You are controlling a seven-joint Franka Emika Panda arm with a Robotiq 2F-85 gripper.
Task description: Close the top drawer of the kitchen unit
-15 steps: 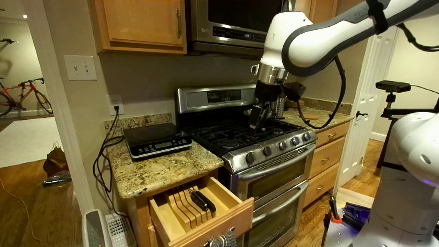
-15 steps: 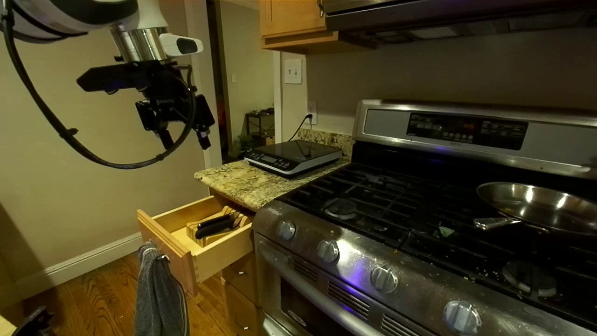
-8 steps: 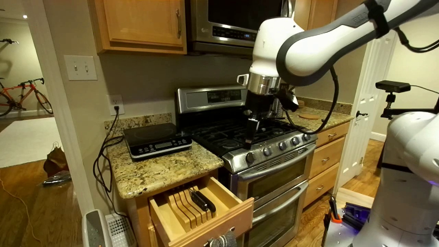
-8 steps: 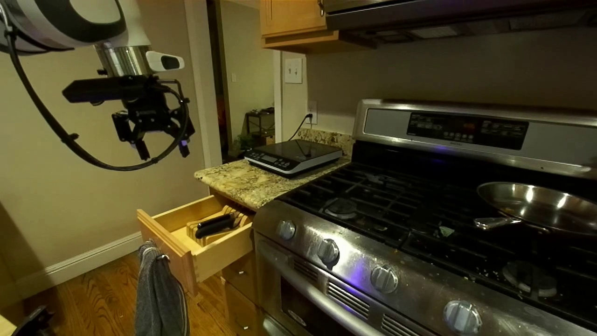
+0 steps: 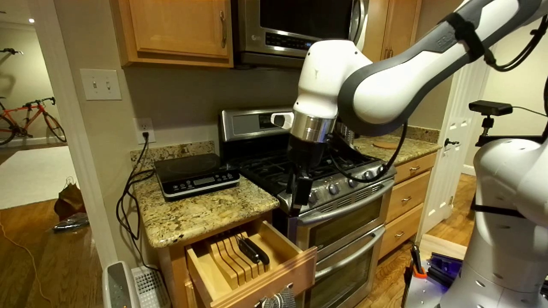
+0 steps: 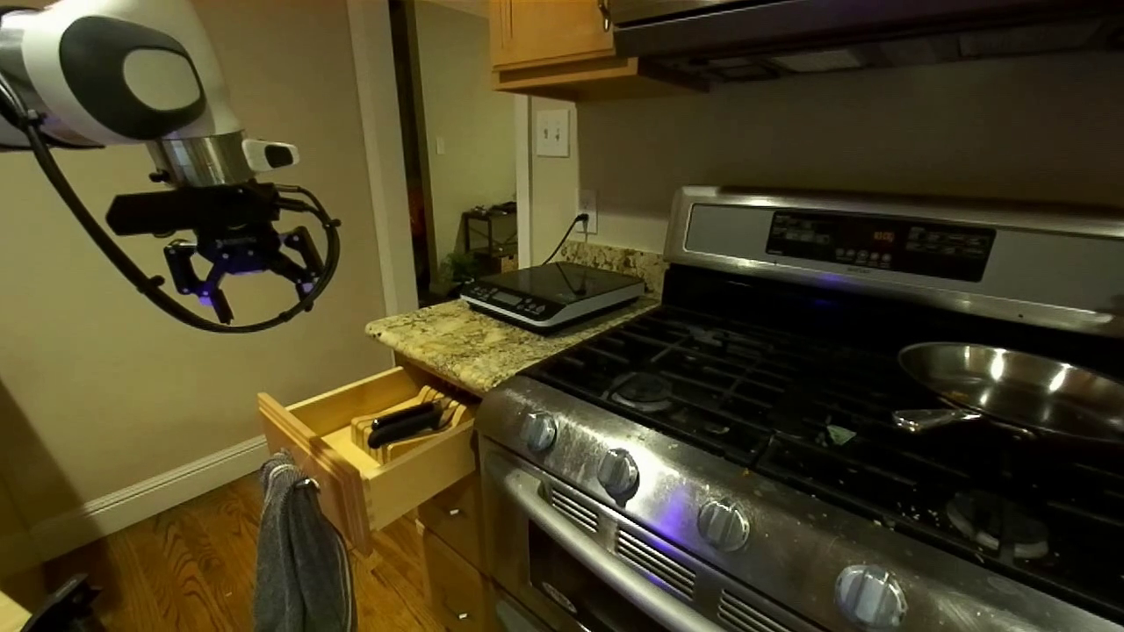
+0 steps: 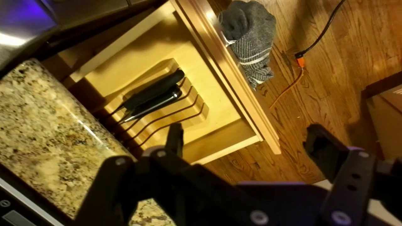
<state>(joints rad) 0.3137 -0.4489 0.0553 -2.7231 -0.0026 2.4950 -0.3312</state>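
Note:
The top drawer is pulled out below the counter; its wooden front panel shows in both exterior views and in the wrist view. A wooden knife block with black-handled knives lies inside it. A grey towel hangs from the drawer's handle. My gripper is open and empty, in the air above the drawer and apart from it. In the wrist view the open gripper has one finger over the drawer's inside and the other over the floor beyond the front panel.
A granite counter with a black portable cooktop stands behind the drawer. The steel stove adjoins the drawer's side, with a pan on it. A cable and a cardboard box are on the floor.
The arm has come down and outward from over the stove to above the drawer, turning markedly. The gripper stays open. The drawer and towel have not moved.

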